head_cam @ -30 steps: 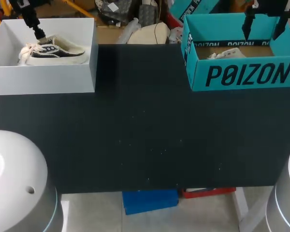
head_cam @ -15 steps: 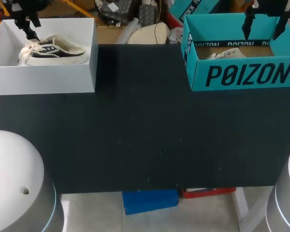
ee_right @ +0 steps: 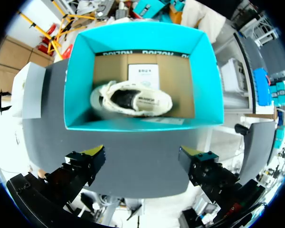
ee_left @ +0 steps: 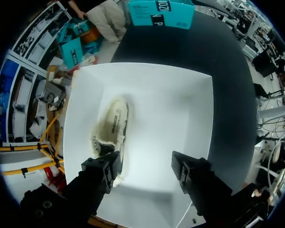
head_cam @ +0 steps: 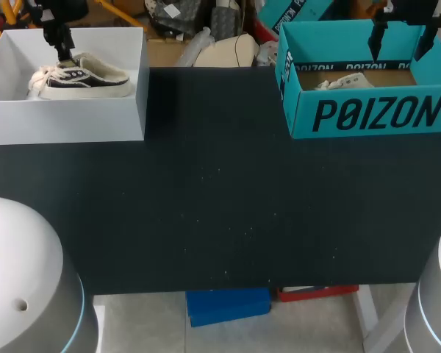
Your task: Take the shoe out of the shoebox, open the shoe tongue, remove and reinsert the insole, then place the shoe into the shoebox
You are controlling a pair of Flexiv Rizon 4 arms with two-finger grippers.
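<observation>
black table (head_cam: 220,206) with a white shoebox (head_cam: 73,121) and a teal shoebox (head_cam: 367,116) at far corners

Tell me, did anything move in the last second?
The left gripper drew back toward the white box's far corner, then came back over the shoe, open, gripping nothing. The shoe, both boxes and the right gripper above the teal box stayed put.

From high up and behind, looked down on the whole black counter (head_cam: 220,206), from far off. From the left wrist, looked straight down into the white box (ee_left: 180,118), from close above. From the right wrist, looked straight down into the blue-green box (ee_right: 78,80), a little higher up. Saw both boxes from the head view too.
</observation>
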